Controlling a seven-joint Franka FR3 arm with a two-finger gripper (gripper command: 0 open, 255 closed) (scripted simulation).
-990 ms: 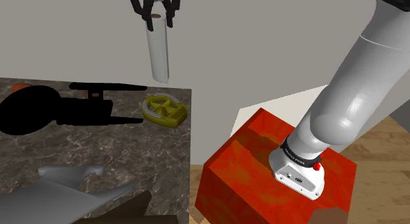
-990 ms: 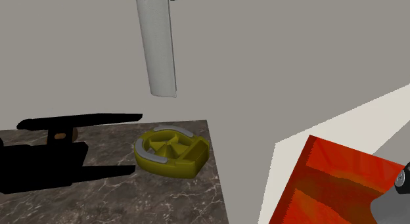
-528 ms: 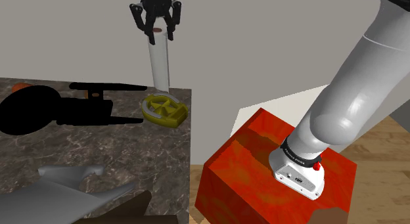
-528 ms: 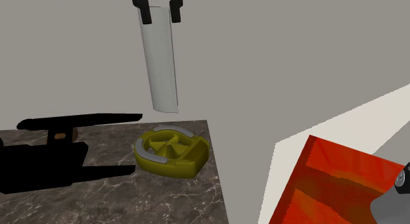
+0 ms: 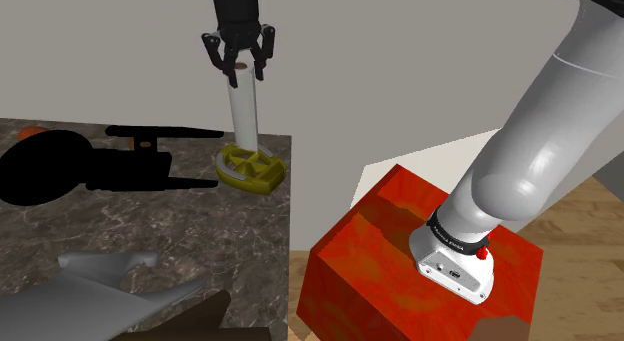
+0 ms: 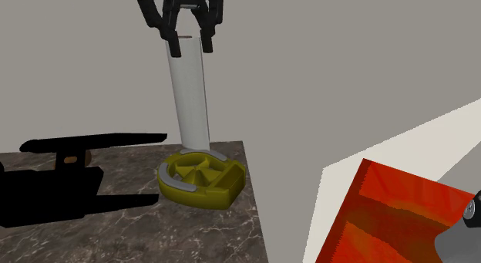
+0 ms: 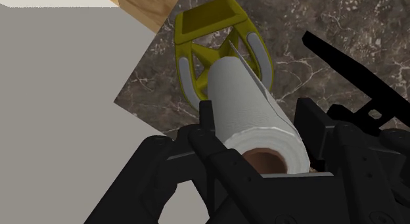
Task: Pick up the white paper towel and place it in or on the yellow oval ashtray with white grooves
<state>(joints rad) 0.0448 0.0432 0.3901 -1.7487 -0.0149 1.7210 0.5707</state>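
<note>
The white paper towel (image 5: 243, 114) is a tall upright roll with a brown core. My gripper (image 5: 243, 74) is shut on its top end. In the second exterior view the paper towel (image 6: 190, 99) hangs straight down from the gripper (image 6: 190, 45), and its lower end reaches the back of the yellow oval ashtray (image 6: 202, 180) with pale grooves. I cannot tell whether it touches. The ashtray (image 5: 255, 171) sits near the corner of the dark marble table (image 5: 150, 219). In the wrist view the fingers (image 7: 207, 121) clasp the paper towel (image 7: 246, 98), with the ashtray (image 7: 207, 22) beyond it.
A flat black shape (image 5: 60, 169) lies just beside the ashtray, on the shoulder view's left. A grey object (image 5: 110, 289) lies at the table's near side. The red stand (image 5: 380, 259) sits past the table's edge, on a wooden floor (image 5: 585, 214).
The gripper has come down steadily with the roll in it. The roll's lower end has gone from well above the ashtray to its back rim.
</note>
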